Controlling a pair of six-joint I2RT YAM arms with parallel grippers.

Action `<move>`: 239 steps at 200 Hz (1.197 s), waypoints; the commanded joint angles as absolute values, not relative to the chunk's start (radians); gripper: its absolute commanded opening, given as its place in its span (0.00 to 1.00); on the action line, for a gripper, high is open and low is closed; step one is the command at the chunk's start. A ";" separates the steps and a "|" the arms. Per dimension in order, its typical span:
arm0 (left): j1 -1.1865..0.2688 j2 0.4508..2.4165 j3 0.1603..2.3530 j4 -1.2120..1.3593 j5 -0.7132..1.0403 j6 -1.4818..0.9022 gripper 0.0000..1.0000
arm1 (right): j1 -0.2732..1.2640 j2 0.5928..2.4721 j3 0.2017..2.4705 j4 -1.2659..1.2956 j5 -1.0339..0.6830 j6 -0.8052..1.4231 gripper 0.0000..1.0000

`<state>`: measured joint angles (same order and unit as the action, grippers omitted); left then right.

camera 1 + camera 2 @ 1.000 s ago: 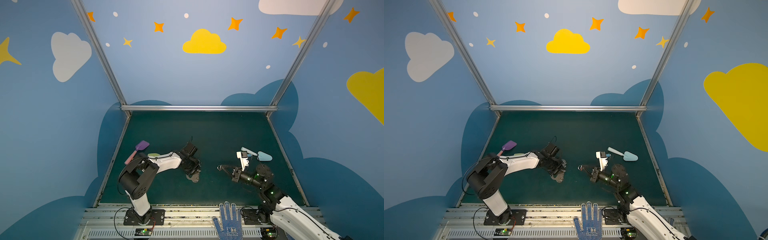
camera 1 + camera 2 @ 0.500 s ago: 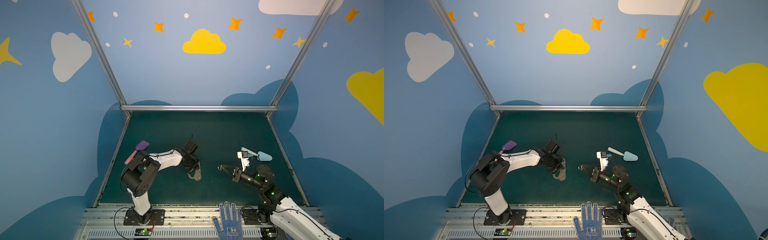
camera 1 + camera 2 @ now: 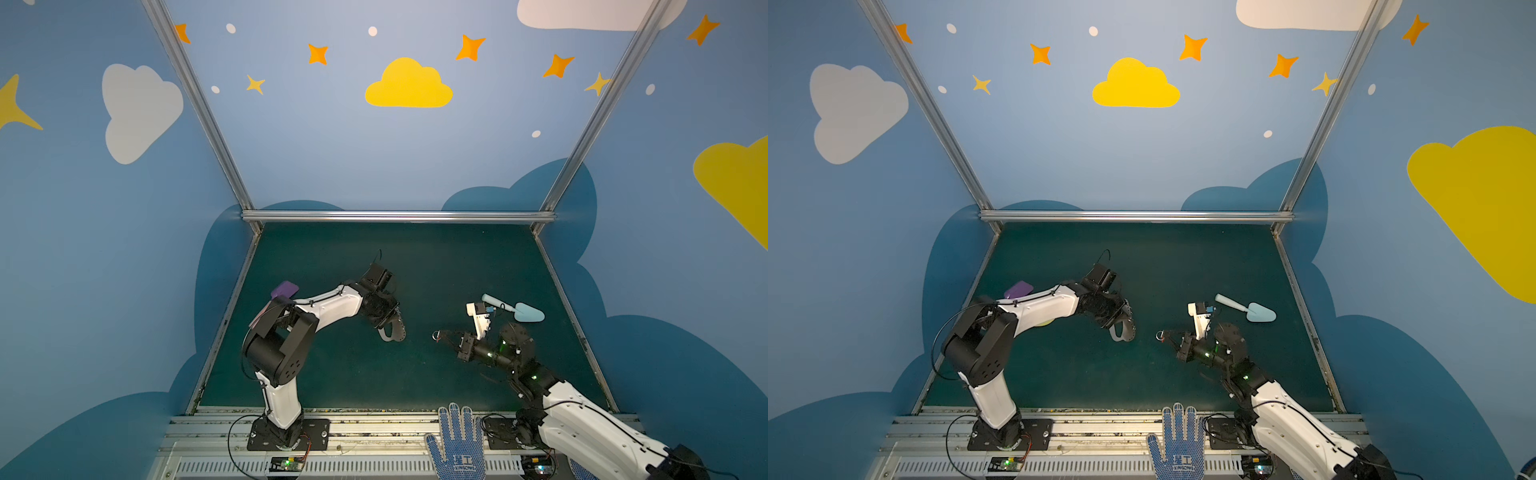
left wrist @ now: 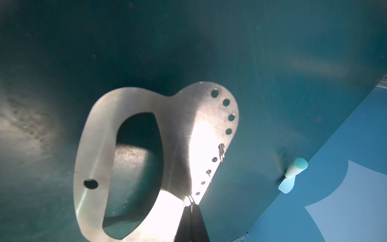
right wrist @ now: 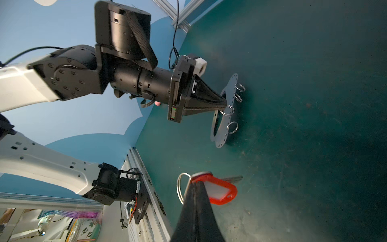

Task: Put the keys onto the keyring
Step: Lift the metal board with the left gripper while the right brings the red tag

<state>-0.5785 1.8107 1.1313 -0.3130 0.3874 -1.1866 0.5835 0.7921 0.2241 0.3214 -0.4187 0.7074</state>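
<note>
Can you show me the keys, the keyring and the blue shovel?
keys (image 5: 219,189): right wrist view, on the red tag's white label.
keyring (image 4: 178,117): left wrist view, on the flat metal beside the slot.
blue shovel (image 3: 528,311): a top view, on its blade.

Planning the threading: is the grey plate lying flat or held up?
Held up, tilted: the left gripper pinches the plate by its holed rim, face off the mat.

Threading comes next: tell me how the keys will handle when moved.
Likely floppy: the keys are loosely linked pieces pinched at one spot by the right gripper, so the rest may swing. Probably light, being small and thin.
</note>
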 commanded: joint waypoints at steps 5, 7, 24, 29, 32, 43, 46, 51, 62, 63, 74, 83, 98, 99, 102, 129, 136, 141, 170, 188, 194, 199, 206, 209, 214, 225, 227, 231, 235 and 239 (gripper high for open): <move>-0.580 1.789 1.101 -0.280 0.380 -1.213 0.04 | 0.587 0.870 0.244 0.471 -0.398 0.680 0.00; -0.580 1.786 1.098 -0.277 0.377 -1.215 0.04 | 0.587 0.877 0.244 0.481 -0.397 0.680 0.00; -0.586 1.759 1.080 -0.262 0.349 -1.230 0.04 | 0.591 0.940 0.259 0.521 -0.394 0.676 0.00; -0.589 1.750 1.075 -0.261 0.338 -1.234 0.04 | 0.593 0.956 0.264 0.529 -0.393 0.675 0.00; -0.591 1.744 1.072 -0.260 0.333 -1.238 0.04 | 0.595 0.967 0.267 0.536 -0.392 0.674 0.00; -0.596 1.728 1.058 -0.248 0.319 -1.250 0.04 | 0.600 1.001 0.271 0.567 -0.381 0.678 0.00; -0.597 1.723 1.055 -0.244 0.315 -1.255 0.04 | 0.602 1.011 0.272 0.573 -0.377 0.681 0.00; -0.598 1.719 1.049 -0.237 0.312 -1.260 0.04 | 0.604 1.025 0.274 0.583 -0.371 0.684 0.00; -0.601 1.707 1.038 -0.222 0.307 -1.271 0.04 | 0.609 1.059 0.282 0.603 -0.357 0.689 0.00; -0.602 1.706 1.037 -0.221 0.306 -1.272 0.04 | 0.611 1.061 0.283 0.604 -0.356 0.689 0.00; -0.604 1.695 1.028 -0.213 0.296 -1.281 0.04 | 0.621 1.092 0.288 0.625 -0.339 0.695 0.00; -0.607 1.687 1.024 -0.207 0.286 -1.284 0.04 | 0.630 1.117 0.291 0.643 -0.319 0.690 0.00; -0.611 1.676 1.020 -0.207 0.270 -1.288 0.04 | 0.649 1.161 0.297 0.673 -0.282 0.694 0.00; -0.612 1.676 1.019 -0.206 0.269 -1.289 0.04 | 0.651 1.163 0.298 0.675 -0.279 0.695 0.00; -0.612 1.673 1.017 -0.205 0.266 -1.291 0.04 | 0.655 1.171 0.299 0.680 -0.270 0.696 0.00; -0.621 1.647 0.991 -0.177 0.236 -1.316 0.04 | 0.703 1.259 0.300 0.786 -0.188 0.708 0.00; -0.623 1.644 0.985 -0.170 0.232 -1.321 0.04 | 0.716 1.283 0.302 0.817 -0.169 0.709 0.00; -0.624 1.642 0.978 -0.162 0.232 -1.325 0.04 | 0.725 1.301 0.304 0.836 -0.156 0.711 0.00; -0.627 1.639 0.959 -0.131 0.239 -1.349 0.04 | 0.766 1.390 0.336 0.913 -0.111 0.711 0.00; -0.629 1.634 0.949 -0.114 0.239 -1.368 0.04 | 0.776 1.421 0.348 0.946 -0.078 0.709 0.00; -0.628 1.631 0.944 -0.105 0.239 -1.373 0.04 | 0.778 1.429 0.354 0.952 -0.077 0.709 0.00; -0.629 1.631 0.942 -0.102 0.240 -1.379 0.04 | 0.781 1.434 0.358 0.953 -0.075 0.708 0.00; -0.629 1.629 0.940 -0.095 0.243 -1.389 0.04 | 0.786 1.443 0.366 0.953 -0.076 0.706 0.00; -0.629 1.629 0.939 -0.091 0.245 -1.391 0.04 | 0.788 1.447 0.369 0.953 -0.077 0.704 0.00; -0.629 1.629 0.937 -0.089 0.247 -1.396 0.04 | 0.792 1.454 0.376 0.953 -0.077 0.702 0.00; -0.630 1.628 0.933 -0.079 0.248 -1.411 0.04 | 0.805 1.471 0.387 0.947 -0.067 0.701 0.00; -0.630 1.627 0.932 -0.075 0.248 -1.412 0.04 | 0.807 1.474 0.388 0.947 -0.065 0.700 0.00; -0.630 1.625 0.928 -0.068 0.247 -1.419 0.04 | 0.811 1.482 0.391 0.950 -0.063 0.699 0.00; -0.630 1.623 0.924 -0.060 0.247 -1.425 0.04 | 0.815 1.491 0.393 0.954 -0.059 0.700 0.00; -0.630 1.620 0.921 -0.056 0.245 -1.431 0.04 | 0.820 1.499 0.394 0.960 -0.055 0.704 0.00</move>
<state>-0.6289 1.6558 0.9367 -0.1040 0.2554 -1.3869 0.7937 1.4605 0.3645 0.9058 -0.0914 0.7059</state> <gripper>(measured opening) 0.047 0.047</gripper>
